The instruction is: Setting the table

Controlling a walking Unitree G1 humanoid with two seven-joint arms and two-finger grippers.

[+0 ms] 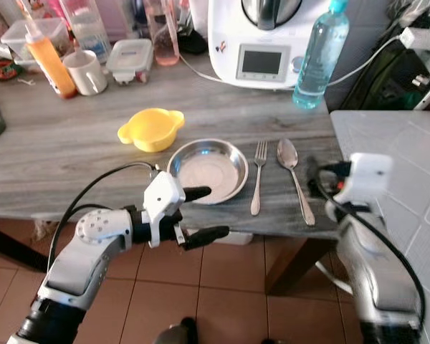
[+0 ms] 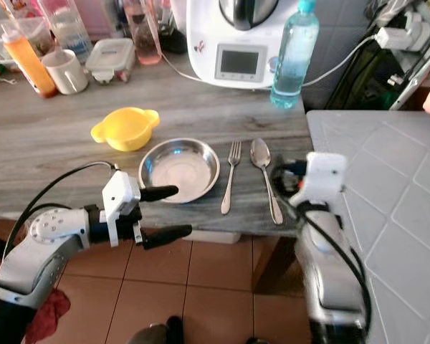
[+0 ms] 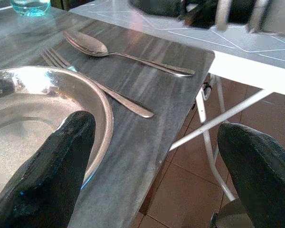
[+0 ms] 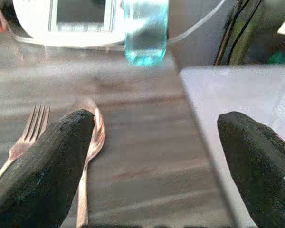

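A round steel plate [image 1: 208, 170] lies near the front edge of the grey wooden table [image 1: 72, 158]. A fork [image 1: 258, 175] and a spoon [image 1: 294, 179] lie side by side just right of it. A yellow bowl [image 1: 152, 129] sits behind the plate to the left. My left gripper [image 1: 211, 213] is open at the table's front edge, one finger over the plate's near rim [image 3: 102, 114], the other off the edge above the floor. My right gripper [image 4: 154, 121] is open and low over the table's right end, just right of the spoon [image 4: 88, 142], holding nothing.
At the back stand a white kitchen appliance [image 1: 261, 43] with its cable, a blue water bottle [image 1: 320, 54], an orange bottle [image 1: 49, 61], a white mug [image 1: 86, 72] and a lidded box [image 1: 131, 59]. A white folding table [image 1: 394, 150] adjoins on the right. Tiled floor lies below.
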